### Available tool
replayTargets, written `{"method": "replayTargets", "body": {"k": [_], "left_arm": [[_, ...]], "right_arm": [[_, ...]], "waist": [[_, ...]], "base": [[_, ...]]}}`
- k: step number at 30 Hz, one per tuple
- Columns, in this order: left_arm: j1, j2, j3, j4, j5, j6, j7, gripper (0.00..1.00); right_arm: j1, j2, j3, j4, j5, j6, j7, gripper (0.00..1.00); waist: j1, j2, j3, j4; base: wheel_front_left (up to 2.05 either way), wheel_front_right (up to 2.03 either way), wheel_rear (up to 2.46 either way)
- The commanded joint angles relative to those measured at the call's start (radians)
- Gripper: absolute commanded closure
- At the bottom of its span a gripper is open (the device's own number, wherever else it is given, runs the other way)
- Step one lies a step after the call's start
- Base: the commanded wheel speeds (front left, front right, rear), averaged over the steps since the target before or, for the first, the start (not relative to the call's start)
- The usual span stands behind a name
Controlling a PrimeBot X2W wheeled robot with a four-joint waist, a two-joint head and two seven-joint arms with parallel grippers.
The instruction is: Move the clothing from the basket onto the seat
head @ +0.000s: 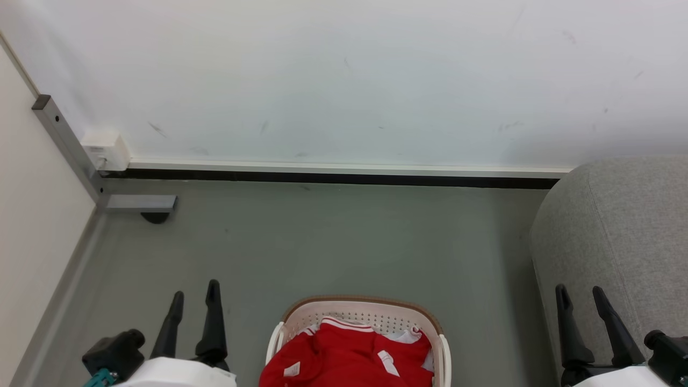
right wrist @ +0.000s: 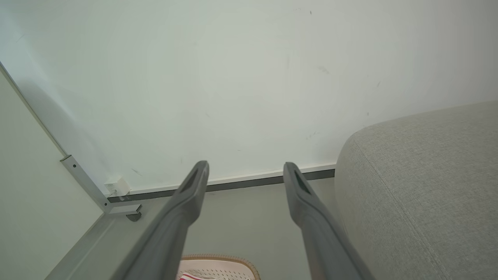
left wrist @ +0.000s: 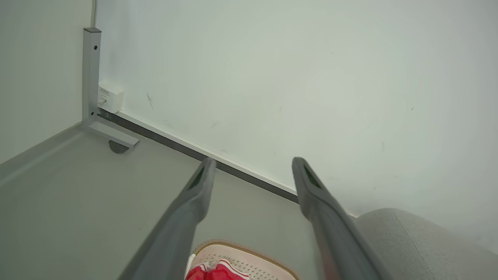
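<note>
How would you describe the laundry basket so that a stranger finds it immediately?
Start at the large grey woven-fabric seat on the right; left of it, on the grey floor, stands a cream-white perforated plastic basket with a brown rim. It alone holds bright red clothing with white trim.

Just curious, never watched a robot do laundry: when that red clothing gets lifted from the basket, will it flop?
Probably floppy: the clothing lies crumpled in folds in the basket, so it should drape. Likely light, as it looks thin. Bunched pieces may drag along together.
</note>
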Motion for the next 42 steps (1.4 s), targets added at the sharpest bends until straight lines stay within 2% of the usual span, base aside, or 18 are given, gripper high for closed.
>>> {"method": "replayTargets", "body": {"k": [1,19,31,42], "left_arm": [[0.003,0.008,-0.002,-0.01,0.03,0.003,-0.009,0.0],[0.013,0.01,-0.015,-0.005,0.234,0.011,-0.05,0.0],[0.008,0.01,-0.007,0.033,0.313,-0.006,-0.077,0.0],[0.016,0.011,-0.023,0.055,0.369,-0.003,-0.095,0.0]], "right_arm": [[0.003,-0.001,-0.002,-0.008,-0.027,-0.001,-0.009,0.0],[0.013,-0.003,-0.01,0.059,-0.135,-0.002,-0.049,0.0],[0.017,0.006,-0.02,0.07,-0.174,-0.002,-0.074,0.0],[0.024,0.01,-0.017,0.083,-0.228,-0.002,-0.095,0.0]], "waist": [[0.0,0.0,0.0,0.0],[0.0,0.0,0.0,0.005],[0.0,0.0,0.001,0.005],[0.0,0.0,0.0,0.007]], "base": [[0.0,0.0,0.0],[0.0,0.0,0.0],[0.0,0.0,0.0],[0.0,0.0,0.0]]}}
